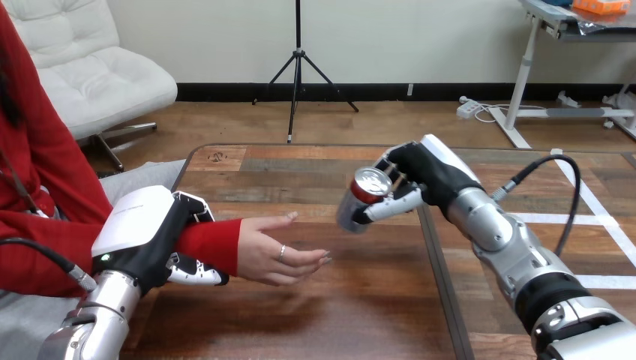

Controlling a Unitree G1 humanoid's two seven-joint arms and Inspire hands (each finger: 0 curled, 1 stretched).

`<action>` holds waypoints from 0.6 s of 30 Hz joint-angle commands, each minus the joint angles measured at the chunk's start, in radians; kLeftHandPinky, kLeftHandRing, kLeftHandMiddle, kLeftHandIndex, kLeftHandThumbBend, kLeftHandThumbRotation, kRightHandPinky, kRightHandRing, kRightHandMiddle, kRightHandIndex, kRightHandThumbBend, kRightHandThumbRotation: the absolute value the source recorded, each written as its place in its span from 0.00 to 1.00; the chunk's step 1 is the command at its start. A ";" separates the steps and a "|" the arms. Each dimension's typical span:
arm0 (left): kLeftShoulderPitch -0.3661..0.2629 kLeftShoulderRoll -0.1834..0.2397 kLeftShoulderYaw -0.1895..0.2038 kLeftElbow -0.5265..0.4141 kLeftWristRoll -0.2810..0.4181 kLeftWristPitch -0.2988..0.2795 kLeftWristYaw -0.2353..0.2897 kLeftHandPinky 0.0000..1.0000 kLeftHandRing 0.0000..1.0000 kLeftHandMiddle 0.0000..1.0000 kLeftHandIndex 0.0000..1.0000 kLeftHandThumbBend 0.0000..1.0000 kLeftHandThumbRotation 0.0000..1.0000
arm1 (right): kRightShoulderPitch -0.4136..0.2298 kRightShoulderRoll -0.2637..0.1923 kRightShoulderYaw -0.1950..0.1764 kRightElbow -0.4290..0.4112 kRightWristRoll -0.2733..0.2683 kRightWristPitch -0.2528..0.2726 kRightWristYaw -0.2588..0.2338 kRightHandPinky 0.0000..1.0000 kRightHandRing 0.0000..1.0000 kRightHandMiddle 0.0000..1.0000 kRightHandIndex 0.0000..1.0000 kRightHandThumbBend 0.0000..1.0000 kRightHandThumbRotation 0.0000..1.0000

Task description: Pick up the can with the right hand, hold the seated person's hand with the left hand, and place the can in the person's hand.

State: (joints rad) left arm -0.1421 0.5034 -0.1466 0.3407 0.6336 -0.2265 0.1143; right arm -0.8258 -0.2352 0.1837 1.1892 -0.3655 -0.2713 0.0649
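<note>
Transfer of the can (361, 204) into the waiting palm is the step in hand. We see the right hand (427, 176) clenched round the can, fingers and thumb wrapped on its body, holding it in the air above the table (352, 315) with its top tilted toward the camera. The can is to the right of the person's hand (271, 253), near it but apart, and higher than the palm. The left hand (146, 240) is clasped round the person's wrist at the red sleeve (214, 246), fingers above and thumb below. The person's hand extends beyond it, thumb up and fingers relaxed, just over the tabletop.

For a clean hand-over, we judge the following to apply:

- Move the can leftward and down on a short, slow path until it meets the open palm.
- Level the can first, so that it does not roll off on release.
- Add no force at the wrist clasp; its purpose is to steady the target.
- Loosen the right fingers only once the person's fingers close on the can.

Clearance: nothing stands between can and palm, and we see bare wood under the path. The table's left edge (180, 176) runs close to the person's wrist, so a dropped can could roll off that side. The far edge (315, 146) lies well apart from the work.
</note>
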 commanded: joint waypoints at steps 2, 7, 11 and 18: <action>-0.201 -0.068 0.024 -0.172 -0.044 -0.054 0.060 0.27 0.32 0.36 0.37 0.77 0.00 | -0.137 0.012 -0.006 -0.121 0.021 -0.072 0.002 0.28 0.33 0.40 0.45 0.74 0.00; -0.213 -0.081 0.021 -0.175 -0.038 -0.045 0.061 0.27 0.31 0.36 0.37 0.78 0.00 | -0.135 0.021 -0.006 -0.138 0.025 -0.080 0.015 0.28 0.33 0.39 0.45 0.74 0.00; -0.221 -0.089 0.018 -0.174 -0.033 -0.042 0.065 0.26 0.31 0.36 0.37 0.78 0.00 | -0.133 0.026 -0.007 -0.151 0.028 -0.088 0.023 0.28 0.33 0.39 0.45 0.74 0.00; -0.231 -0.106 0.015 -0.193 -0.034 -0.017 0.046 0.26 0.31 0.36 0.37 0.78 0.00 | -0.126 0.035 -0.004 -0.194 0.027 -0.082 0.038 0.28 0.32 0.39 0.45 0.74 0.00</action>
State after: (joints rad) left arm -0.1589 0.4789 -0.1462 0.3407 0.6365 -0.2203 0.1142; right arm -0.8257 -0.2168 0.1858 1.1414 -0.3652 -0.2991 0.0990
